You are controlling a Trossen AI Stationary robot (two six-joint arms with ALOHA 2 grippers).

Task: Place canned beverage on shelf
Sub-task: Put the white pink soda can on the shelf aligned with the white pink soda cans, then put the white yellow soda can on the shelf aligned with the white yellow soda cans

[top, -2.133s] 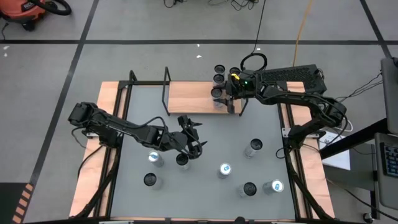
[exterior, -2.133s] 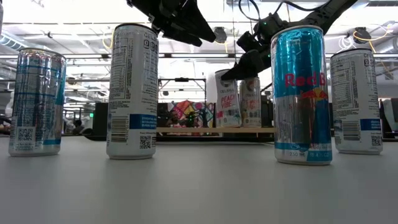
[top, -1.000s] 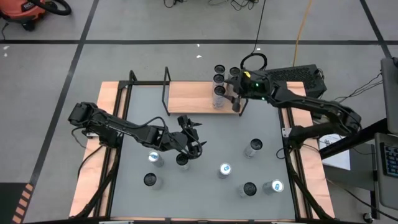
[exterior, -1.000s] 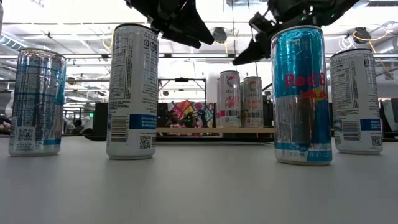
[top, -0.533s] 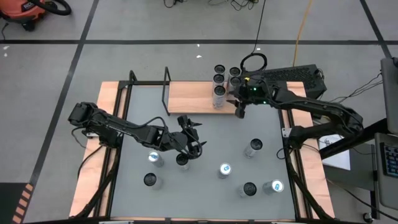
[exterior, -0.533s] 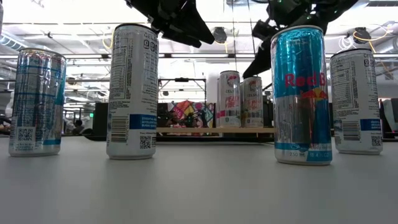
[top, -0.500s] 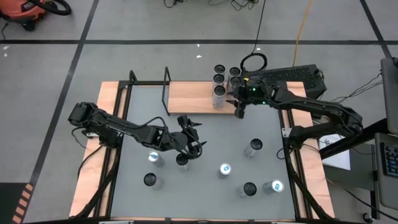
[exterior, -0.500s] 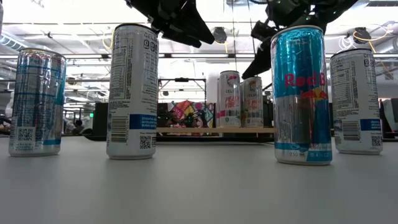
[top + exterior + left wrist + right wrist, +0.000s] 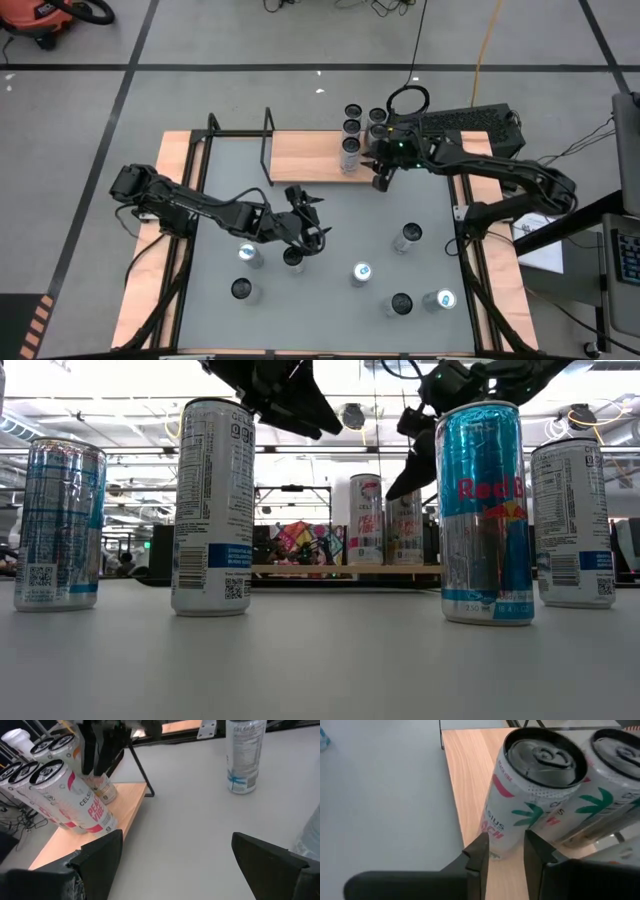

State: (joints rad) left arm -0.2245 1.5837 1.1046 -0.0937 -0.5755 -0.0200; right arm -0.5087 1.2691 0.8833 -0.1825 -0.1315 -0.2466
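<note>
Five cans [image 9: 349, 148] stand on the shelf [image 9: 305, 157]. The right hand [image 9: 381, 180] hovers beside them, nearly closed and empty. The left hand [image 9: 312, 222] waits open over the tabletop [image 9: 340, 240] — seven cans [image 9: 361, 272] remain there.

Grey floor [image 9: 200, 40] crossed by dark tape lines [image 9: 130, 70] — orange vacuum [image 9: 45, 18] in one corner.

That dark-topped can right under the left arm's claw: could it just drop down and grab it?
No, it must first move back and tilt down. The left gripper hangs open but points past the can, and a neighbouring can stands close.
</note>
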